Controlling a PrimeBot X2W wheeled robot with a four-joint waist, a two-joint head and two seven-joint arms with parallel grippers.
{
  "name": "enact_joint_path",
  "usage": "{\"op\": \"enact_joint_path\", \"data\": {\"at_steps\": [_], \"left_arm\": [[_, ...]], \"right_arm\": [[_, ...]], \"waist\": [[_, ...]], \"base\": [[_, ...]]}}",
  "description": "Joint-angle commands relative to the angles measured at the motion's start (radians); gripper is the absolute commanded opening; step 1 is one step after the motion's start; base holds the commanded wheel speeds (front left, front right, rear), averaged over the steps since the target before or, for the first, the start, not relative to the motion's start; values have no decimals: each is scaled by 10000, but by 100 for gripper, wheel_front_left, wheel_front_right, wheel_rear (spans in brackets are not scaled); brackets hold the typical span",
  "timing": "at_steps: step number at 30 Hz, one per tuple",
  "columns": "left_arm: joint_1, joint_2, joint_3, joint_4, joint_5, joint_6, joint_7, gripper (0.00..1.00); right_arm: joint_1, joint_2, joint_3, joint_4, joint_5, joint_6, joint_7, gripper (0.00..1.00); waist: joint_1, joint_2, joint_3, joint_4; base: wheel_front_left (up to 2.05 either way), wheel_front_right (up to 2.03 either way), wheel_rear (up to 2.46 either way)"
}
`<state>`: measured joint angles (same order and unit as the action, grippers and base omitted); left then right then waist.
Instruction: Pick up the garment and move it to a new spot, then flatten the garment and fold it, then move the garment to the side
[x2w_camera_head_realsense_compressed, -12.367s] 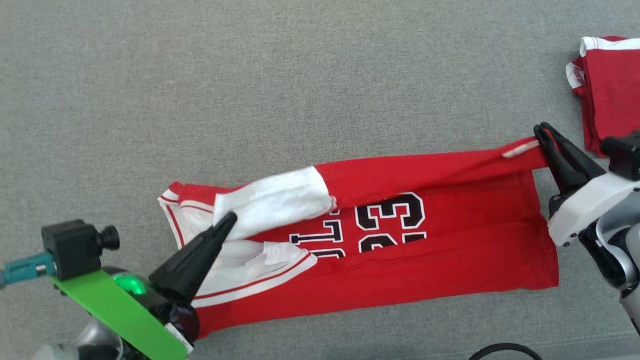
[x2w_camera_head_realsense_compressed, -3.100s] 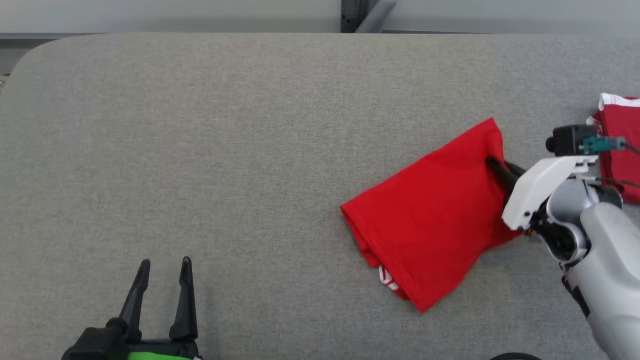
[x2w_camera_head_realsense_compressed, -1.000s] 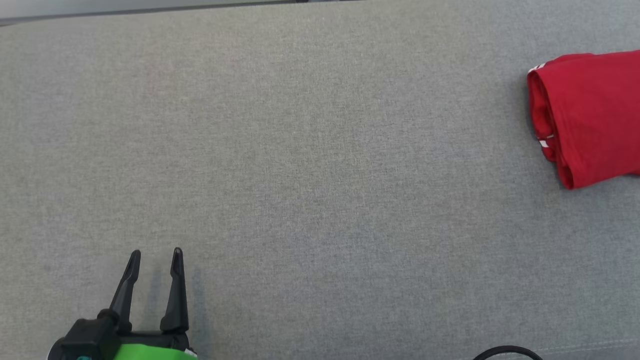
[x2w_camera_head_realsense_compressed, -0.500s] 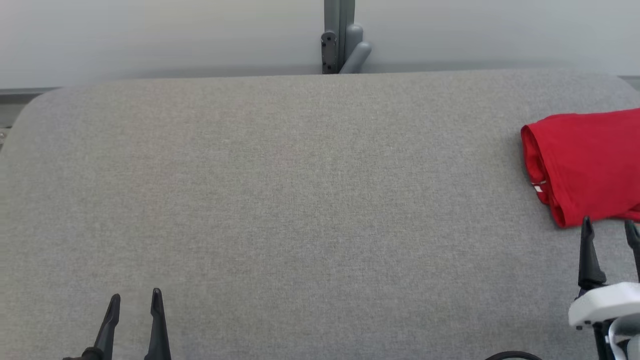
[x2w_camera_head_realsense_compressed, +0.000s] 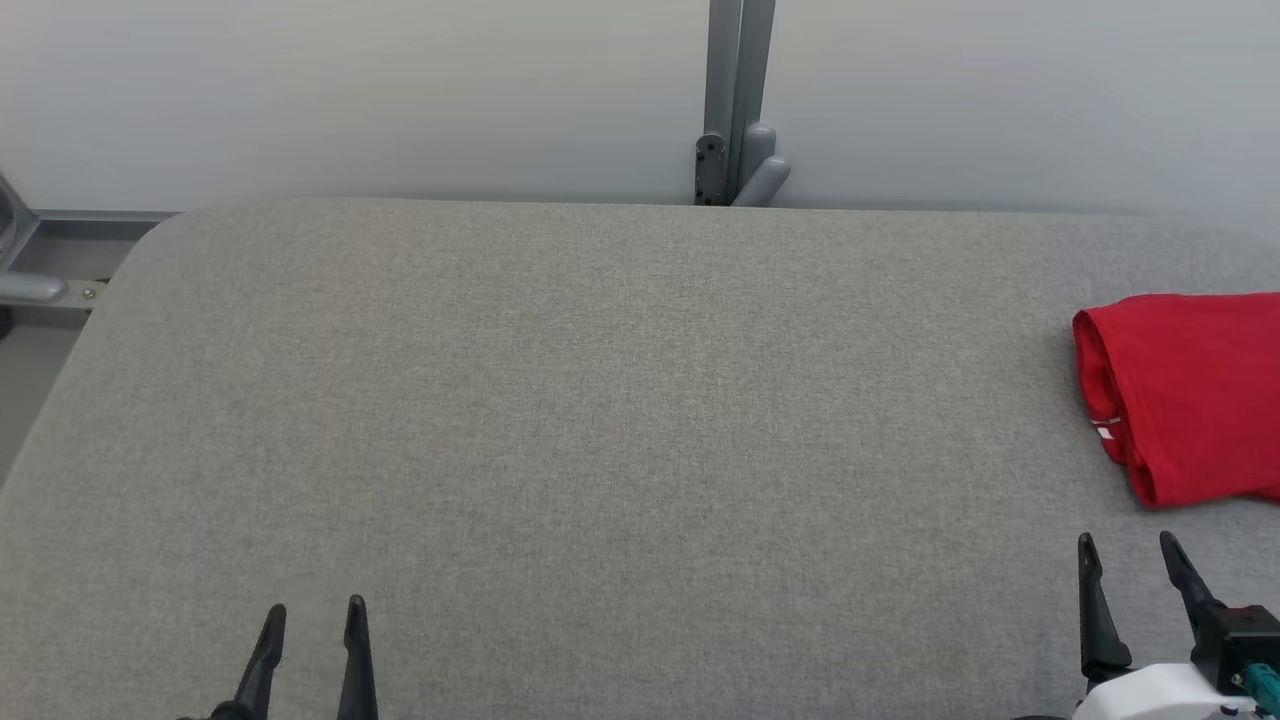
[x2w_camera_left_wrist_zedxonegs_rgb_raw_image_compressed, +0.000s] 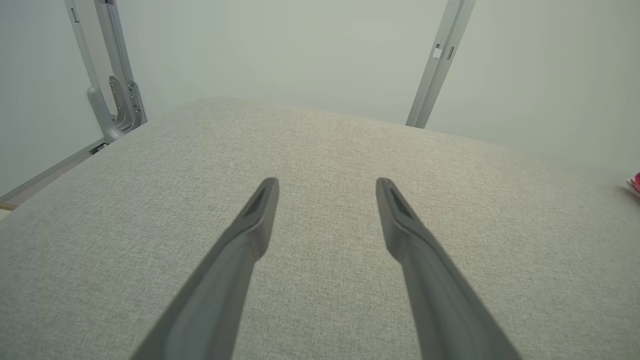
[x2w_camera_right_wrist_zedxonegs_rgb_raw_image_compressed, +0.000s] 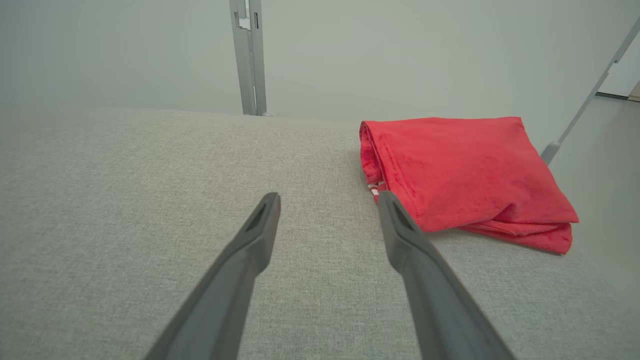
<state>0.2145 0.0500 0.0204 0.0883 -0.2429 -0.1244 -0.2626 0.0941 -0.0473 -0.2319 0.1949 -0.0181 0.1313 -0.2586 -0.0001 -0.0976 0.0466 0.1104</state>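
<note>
Grey woven cloth covered the broad padded surface (x2w_camera_head_realsense_compressed: 600, 420), whose rounded far corners met a pale, blank wall (x2w_camera_head_realsense_compressed: 350, 90). A grey metal post (x2w_camera_head_realsense_compressed: 738, 90) rose against that wall behind the far edge, near the middle of the head view, and a bit of metal frame (x2w_camera_head_realsense_compressed: 40, 285) showed past the far left corner.

The garment (x2w_camera_head_realsense_compressed: 1190, 395) — red, folded into a compact, roughly square bundle — lay at the far right side of the surface, its right part cut off by the head view's edge. Its rounded fold faced left, and a small strip of white trim (x2w_camera_head_realsense_compressed: 1105, 428) peeped from between the layers there. In the right wrist view the bundle lay flat, with its lower layers sticking out a little at the near right corner.

The left gripper (x2w_camera_head_realsense_compressed: 316, 606) stood at the lower left, well apart from the garment, its two dark fingers (x2w_camera_left_wrist_zedxonegs_rgb_raw_image_compressed: 235, 260) spread wide with nothing between them. The right gripper (x2w_camera_head_realsense_compressed: 1127, 539) stood at the lower right, just short of the garment's near edge and not touching it; its fingers were likewise spread wide and held nothing. Its white wrist housing (x2w_camera_head_realsense_compressed: 1160, 695) and a small teal connector (x2w_camera_head_realsense_compressed: 1258, 680) showed at the bottom edge — the fingertips pointed toward the far wall.
</note>
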Motion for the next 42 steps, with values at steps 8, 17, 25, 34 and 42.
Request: {"op": "enact_joint_path", "data": {"at_steps": [8, 17, 25, 34, 42], "left_arm": [[-408, 84, -811, 274, 29, -74, -25, 100], [-496, 222, -919, 372, -132, -63, -25, 100], [-533, 231, -916, 433, -153, -65, -25, 100], [-558, 266, -930, 482, -164, -65, -25, 100], [-579, 287, -954, 526, -167, -66, -25, 100]], "right_arm": [[240, -38, 456, 14, 124, -14, -60, 100], [132, -35, 683, 4, 157, -14, -61, 100], [136, -31, 657, 113, 258, -14, -61, 100], [99, -32, 645, 246, 295, -14, -61, 100], [67, -32, 564, 345, 338, -14, -62, 100]], "waist": [[1, 1, -134, 52], [1, 1, -90, -66], [1, 1, -134, -237], [1, 1, -165, -391], [1, 1, -155, -440]], "base": [[0, 0, 0], [0, 0, 0], [0, 0, 0], [0, 0, 0], [0, 0, 0]]}}
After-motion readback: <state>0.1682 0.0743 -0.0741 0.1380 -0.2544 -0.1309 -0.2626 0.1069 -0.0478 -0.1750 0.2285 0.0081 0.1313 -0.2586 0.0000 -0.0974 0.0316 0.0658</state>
